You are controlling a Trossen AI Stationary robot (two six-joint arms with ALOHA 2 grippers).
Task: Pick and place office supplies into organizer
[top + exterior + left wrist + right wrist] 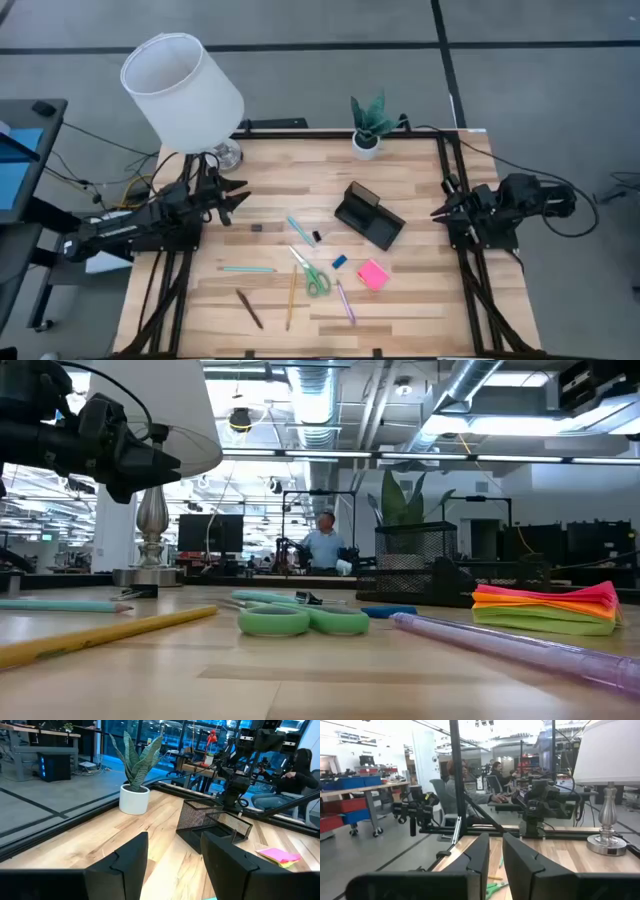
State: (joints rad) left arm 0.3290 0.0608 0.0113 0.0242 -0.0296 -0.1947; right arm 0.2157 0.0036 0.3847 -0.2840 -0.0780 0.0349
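The office supplies lie loose on the wooden table: green-handled scissors [316, 279], a pink sticky-note pad [373, 274], a blue eraser [340, 261], a teal pen [299, 229], a teal pencil [248, 268], a yellow pencil [291, 297], a brown pen [249, 308], a purple pen [345, 301] and a black clip [258, 228]. The black mesh organizer [368, 215] stands right of centre. My left gripper [238, 200] hovers open over the table's left part, holding nothing. My right gripper [437, 212] waits at the right edge, only a narrow gap [496, 842] between its fingers, nothing in it.
A lamp with a white shade [184, 88] stands at the far left corner, close behind my left arm. A white pot with a green plant [367, 128] stands at the far edge. Bare wood lies between my left gripper and the organizer. People sit beyond the table.
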